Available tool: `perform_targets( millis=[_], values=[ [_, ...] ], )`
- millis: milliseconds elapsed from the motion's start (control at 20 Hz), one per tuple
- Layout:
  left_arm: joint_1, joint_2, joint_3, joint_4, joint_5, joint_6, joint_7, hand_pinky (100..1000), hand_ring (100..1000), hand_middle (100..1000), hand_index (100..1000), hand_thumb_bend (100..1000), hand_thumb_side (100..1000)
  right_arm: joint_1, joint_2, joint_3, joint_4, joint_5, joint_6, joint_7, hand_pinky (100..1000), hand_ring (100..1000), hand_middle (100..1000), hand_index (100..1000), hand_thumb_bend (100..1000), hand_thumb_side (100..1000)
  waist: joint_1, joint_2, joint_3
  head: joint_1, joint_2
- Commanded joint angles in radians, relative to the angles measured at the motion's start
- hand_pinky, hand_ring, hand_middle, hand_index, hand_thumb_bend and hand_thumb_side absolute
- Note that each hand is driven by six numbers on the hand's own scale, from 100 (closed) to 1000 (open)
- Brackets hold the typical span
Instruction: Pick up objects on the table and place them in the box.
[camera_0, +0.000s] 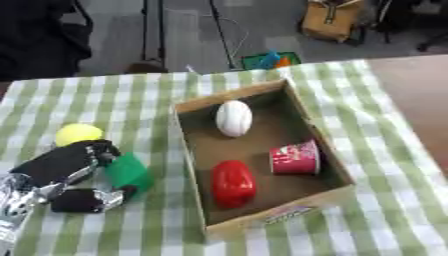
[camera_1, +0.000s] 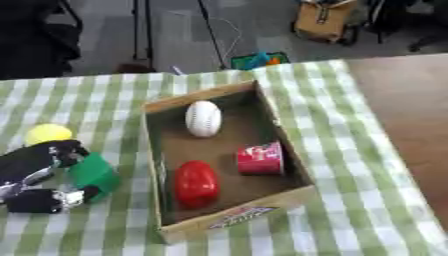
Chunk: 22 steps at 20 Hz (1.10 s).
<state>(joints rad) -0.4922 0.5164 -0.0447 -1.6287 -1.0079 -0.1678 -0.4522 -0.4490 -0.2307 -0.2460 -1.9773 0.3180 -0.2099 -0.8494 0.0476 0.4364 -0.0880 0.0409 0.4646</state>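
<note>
**Already three things in the box, two left outside**

The box (camera_0: 324, 145) is holding a white ball (camera_0: 234, 118), a red thing (camera_0: 233, 183) and a pink cup (camera_0: 295, 158) lying on its side. On the cloth (camera_0: 394, 200), to the left of the box, the left hand (camera_0: 77, 172) is curling its fingers and thumb around a green block (camera_0: 129, 171). A yellow ball (camera_0: 79, 133) is waiting just behind the hand. The right hand is not showing.

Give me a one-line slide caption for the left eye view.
Left hand curled around a green block beside the box holding three items; yellow ball waits.
</note>
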Motion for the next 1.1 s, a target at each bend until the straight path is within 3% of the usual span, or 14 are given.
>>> perform_targets(
  millis=[50, 300, 1100],
  values=[
    [-0.008, 0.012, 0.011, -0.015, -0.013, 0.006, 0.044, 1000, 1000, 814, 500, 100, 971, -0.008, -0.017, -0.004, -0.023, -0.005, 0.001, -0.002, 630, 707, 586, 744, 100, 610, -0.002, -0.019, 0.001, 0.0, -0.01],
    [-0.011, 0.006, 0.016, -0.019, -0.022, 0.017, 0.099, 1000, 1000, 792, 475, 100, 882, -0.009, -0.017, -0.004, -0.023, -0.005, 0.001, -0.001, 630, 707, 586, 744, 100, 612, -0.004, -0.019, 0.0, -0.001, -0.012],
    [-0.027, 0.007, 0.039, -0.096, -0.021, 0.044, 0.161, 1000, 973, 770, 463, 100, 808, -0.009, -0.016, -0.002, -0.023, -0.003, 0.001, 0.002, 631, 707, 587, 744, 100, 608, -0.008, -0.03, 0.002, -0.008, -0.022]
  ],
)
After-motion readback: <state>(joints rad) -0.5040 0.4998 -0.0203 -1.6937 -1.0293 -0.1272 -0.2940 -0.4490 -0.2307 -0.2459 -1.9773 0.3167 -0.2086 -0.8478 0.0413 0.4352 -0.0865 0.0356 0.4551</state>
